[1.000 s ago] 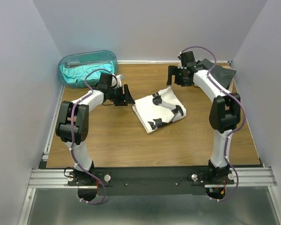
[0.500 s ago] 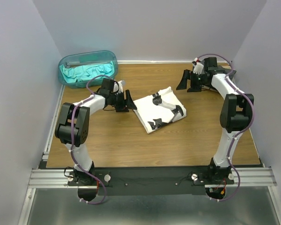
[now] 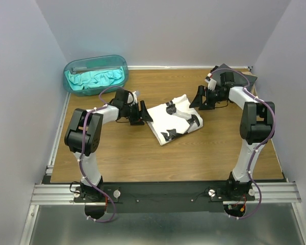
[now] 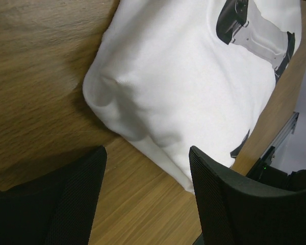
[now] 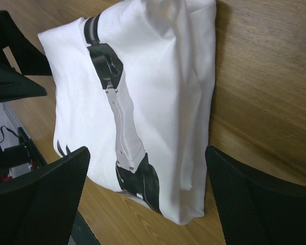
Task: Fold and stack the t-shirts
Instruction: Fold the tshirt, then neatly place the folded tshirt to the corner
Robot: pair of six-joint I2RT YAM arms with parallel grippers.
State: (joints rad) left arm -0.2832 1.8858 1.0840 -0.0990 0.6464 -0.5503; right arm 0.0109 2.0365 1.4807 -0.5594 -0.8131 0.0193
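A brown wood-grain surface (image 3: 143, 153) fills the middle. Plain pale grey walls (image 3: 168, 30) rise behind it and at both its sides. A silver aluminium rail (image 3: 51, 194) runs along its near edge, with a dull grey metal sheet (image 3: 163, 227) below. The light is soft and even.

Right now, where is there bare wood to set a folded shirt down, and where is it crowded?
Free: the near table strip between white t-shirt and arm bases; the far middle between tub and dark shirt. Crowded: left tool and right tool flank the white t-shirt closely.

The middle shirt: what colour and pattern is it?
Shirt is white with black-and-grey print; clearest in the right wrist view.
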